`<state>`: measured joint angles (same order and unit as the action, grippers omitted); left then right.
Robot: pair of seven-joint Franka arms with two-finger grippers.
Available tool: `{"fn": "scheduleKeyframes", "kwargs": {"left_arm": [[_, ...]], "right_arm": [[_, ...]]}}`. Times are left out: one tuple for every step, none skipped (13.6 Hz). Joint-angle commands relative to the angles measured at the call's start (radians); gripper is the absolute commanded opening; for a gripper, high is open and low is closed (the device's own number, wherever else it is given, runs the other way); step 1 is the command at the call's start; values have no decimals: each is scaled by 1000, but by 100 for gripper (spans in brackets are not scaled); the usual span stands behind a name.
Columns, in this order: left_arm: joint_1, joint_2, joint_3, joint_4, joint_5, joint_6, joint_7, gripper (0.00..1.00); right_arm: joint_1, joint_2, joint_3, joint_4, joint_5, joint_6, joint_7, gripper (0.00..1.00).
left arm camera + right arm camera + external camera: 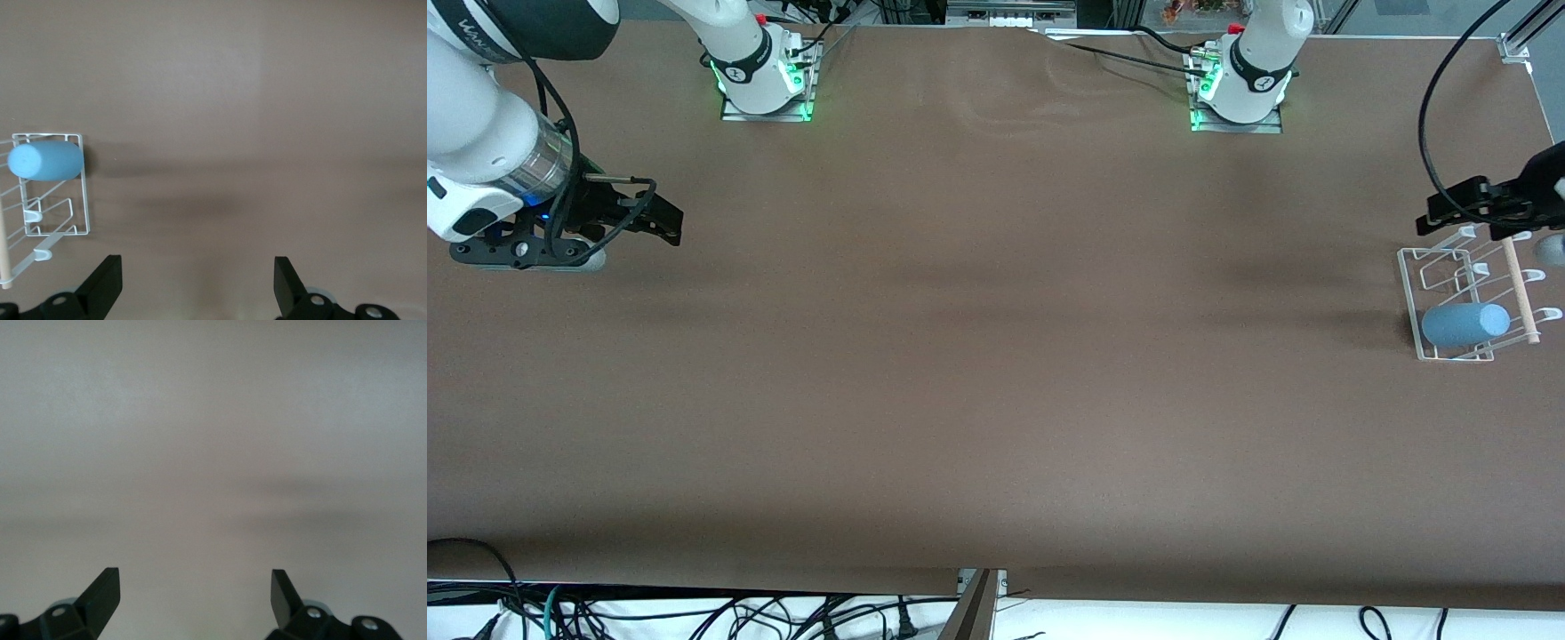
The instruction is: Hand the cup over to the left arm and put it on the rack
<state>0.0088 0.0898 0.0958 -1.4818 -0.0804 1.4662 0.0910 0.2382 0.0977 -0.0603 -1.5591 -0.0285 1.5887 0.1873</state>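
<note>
The light-blue cup lies on its side on the white wire rack, at the rack's end nearer to the front camera. The rack stands at the left arm's end of the table, with a wooden dowel along its side. My left gripper hangs open and empty high above the table beside the rack, apart from the cup. In the left wrist view the cup and rack show off to one side of the left gripper. My right gripper waits open and empty at the right arm's end; the right wrist view shows this gripper over bare table.
Brown tabletop spreads between the two arms. The right arm's base and the left arm's base stand along the table's farther edge. Loose cables hang below the edge nearest the front camera.
</note>
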Motion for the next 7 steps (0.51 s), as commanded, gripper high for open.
{"fn": "scheduleKeyframes", "kwargs": {"left_arm": [[-15, 11, -5, 45, 10, -29, -13, 100], [-16, 10, -7, 46, 13, -29, -11, 100], [-16, 11, -10, 46, 27, -27, -10, 100], [-16, 11, -21, 46, 56, -27, -7, 100], [-16, 13, -39, 46, 76, -27, -7, 100], [-20, 18, -41, 48, 76, -27, -7, 100], [-21, 21, -38, 61, 73, -29, -7, 100]], "right_arm": [[-3, 5, 0, 19, 13, -10, -8, 100], [-5, 5, 0, 19, 13, -10, -8, 100], [-7, 5, 0, 19, 13, -10, -8, 100], [-7, 5, 0, 19, 13, -10, -8, 100], [-7, 5, 0, 19, 12, -10, -8, 100], [-8, 8, 0, 19, 12, -10, -8, 100], [-8, 8, 0, 19, 13, -10, -8, 100]]}}
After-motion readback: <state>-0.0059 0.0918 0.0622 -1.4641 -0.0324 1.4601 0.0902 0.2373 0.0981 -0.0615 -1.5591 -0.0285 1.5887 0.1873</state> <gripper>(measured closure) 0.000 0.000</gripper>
